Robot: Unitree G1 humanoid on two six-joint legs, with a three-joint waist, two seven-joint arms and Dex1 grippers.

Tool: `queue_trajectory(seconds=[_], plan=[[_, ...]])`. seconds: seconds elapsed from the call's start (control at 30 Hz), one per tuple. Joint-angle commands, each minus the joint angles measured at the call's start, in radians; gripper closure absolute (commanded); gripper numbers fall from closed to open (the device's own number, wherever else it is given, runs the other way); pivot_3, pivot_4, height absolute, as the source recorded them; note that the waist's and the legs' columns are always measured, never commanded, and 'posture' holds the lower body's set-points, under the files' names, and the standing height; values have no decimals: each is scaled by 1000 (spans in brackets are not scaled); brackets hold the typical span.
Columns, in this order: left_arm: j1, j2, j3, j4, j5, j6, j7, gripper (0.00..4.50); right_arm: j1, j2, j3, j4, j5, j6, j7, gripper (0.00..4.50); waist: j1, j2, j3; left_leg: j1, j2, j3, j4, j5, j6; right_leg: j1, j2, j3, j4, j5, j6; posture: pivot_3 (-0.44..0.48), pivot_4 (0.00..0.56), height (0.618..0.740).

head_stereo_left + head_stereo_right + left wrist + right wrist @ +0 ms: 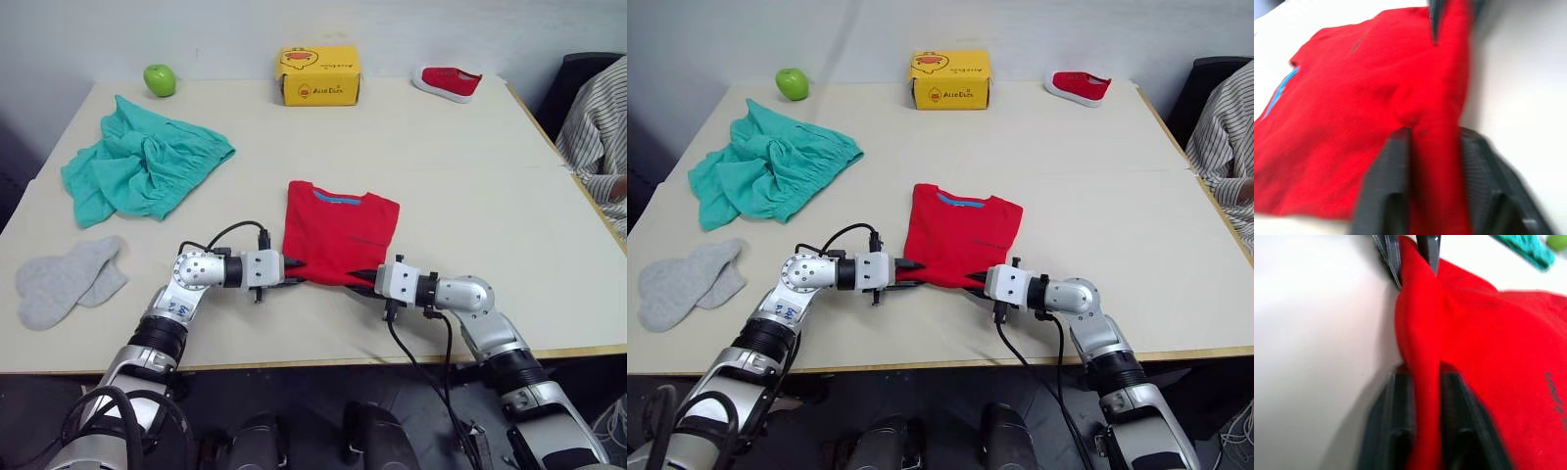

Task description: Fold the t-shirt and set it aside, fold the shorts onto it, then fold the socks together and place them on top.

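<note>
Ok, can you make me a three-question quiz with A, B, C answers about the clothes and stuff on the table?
1. Where is the green apple?
A. far left corner of the table
B. on the yellow box
C. beside the red shoe

2. How many grey socks lie there?
A. one
B. two
C. four

3. What are both claws doing?
A. hanging open
B. pinching the t-shirt's near edge
C. lifting the shorts

Answers: 1 A, it sits at the far left edge. 2 B, two overlap. 3 B, the left claw and the right claw each have red cloth between their fingers.
</note>
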Motion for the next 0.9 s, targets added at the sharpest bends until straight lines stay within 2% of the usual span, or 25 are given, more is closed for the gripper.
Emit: queue_trajectory(seconds=[0.03,0.17,0.33,0.6,0.7,0.77,0.83,0.87,0.9], plan=[[92,61,1,-133,-15,9,-25,4480,-9,-41,9,41,-29,-135,1,4500,-3,0,0,0,0,0,0,0,0,0,0,0,0,0,0,0,150,740],[233,111,25,-363,-83,98,-33,4480,16,-58,10,12,30,-175,36,4500,-9,0,0,0,8,3,-1,-1,-2,-2,2,1,-1,-1,-1,0,150,740],[397,175,70,-598,-180,228,-34,4480,123,-112,4,-154,138,-116,99,4500,2,0,0,0,9,3,0,-2,-2,-2,3,2,-1,-1,-1,0,150,740],[571,233,120,-758,-183,353,34,4480,270,-147,9,-363,193,74,102,4500,2,0,0,1,10,3,0,-4,-2,-2,3,3,-2,-1,-2,0,150,740],[605,229,134,-779,-188,376,56,3748,286,-140,3,-390,211,126,100,3763,2,0,0,1,10,3,0,-4,-2,-3,3,3,-3,-2,-3,0,150,740],[635,227,160,-795,-203,386,72,3124,296,-149,-6,-419,234,158,111,3076,1,0,0,1,10,3,0,-4,-2,-3,2,3,-3,-2,-3,0,150,740],[665,221,208,-816,-258,412,81,2468,310,-170,-13,-463,267,197,133,2375,1,0,0,1,10,4,0,-5,-2,-4,2,3,-3,-2,-3,0,150,740],[688,223,239,-838,-330,452,63,2181,322,-195,-14,-500,290,231,157,1998,1,0,0,1,10,4,0,-5,-2,-4,2,3,-3,-2,-3,0,150,740],[711,229,268,-857,-400,488,39,2169,331,-218,-19,-545,325,278,176,1662,1,0,0,1,10,4,0,-5,-2,-4,2,3,-3,-2,-4,0,150,740]])
